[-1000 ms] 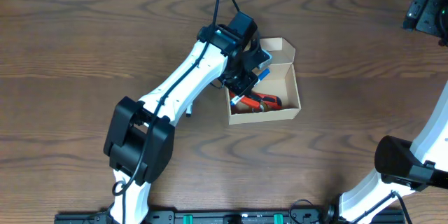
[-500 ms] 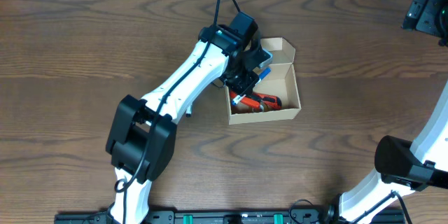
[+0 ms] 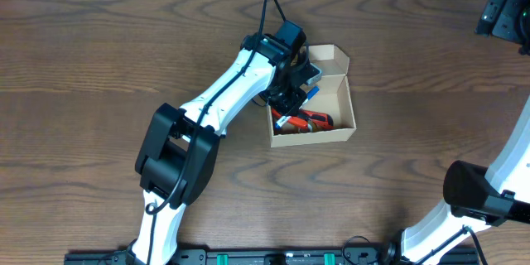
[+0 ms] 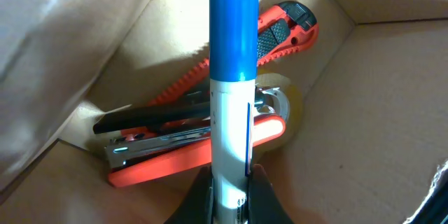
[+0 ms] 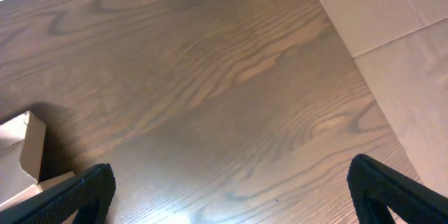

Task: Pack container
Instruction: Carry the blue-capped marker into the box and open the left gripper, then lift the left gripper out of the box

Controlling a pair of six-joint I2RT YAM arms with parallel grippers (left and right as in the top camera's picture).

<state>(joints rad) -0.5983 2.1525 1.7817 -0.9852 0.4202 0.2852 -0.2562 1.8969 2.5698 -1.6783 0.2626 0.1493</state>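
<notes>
The container (image 3: 344, 103) is a small tan cardboard box with its flap lid (image 3: 330, 55) standing open, in the middle of the table. My left gripper (image 4: 229, 189) is shut on a white marker with a blue cap (image 4: 233, 77), held over the box's left end (image 3: 291, 91). Below it inside the box lie an orange stapler (image 4: 175, 150), an orange utility knife (image 4: 269, 38) and a roll of clear tape (image 4: 280, 108). My right gripper (image 5: 231, 189) hangs open over bare table, far from the box, with nothing between its fingers.
The box's corner (image 5: 28, 150) shows at the left edge of the right wrist view. The table's edge and a pale floor (image 5: 392, 35) lie to the upper right there. The right arm's base (image 3: 472, 190) stands at the front right.
The left arm has shifted slightly right and toward the box with the marker still in its grip. The right arm has not moved.
</notes>
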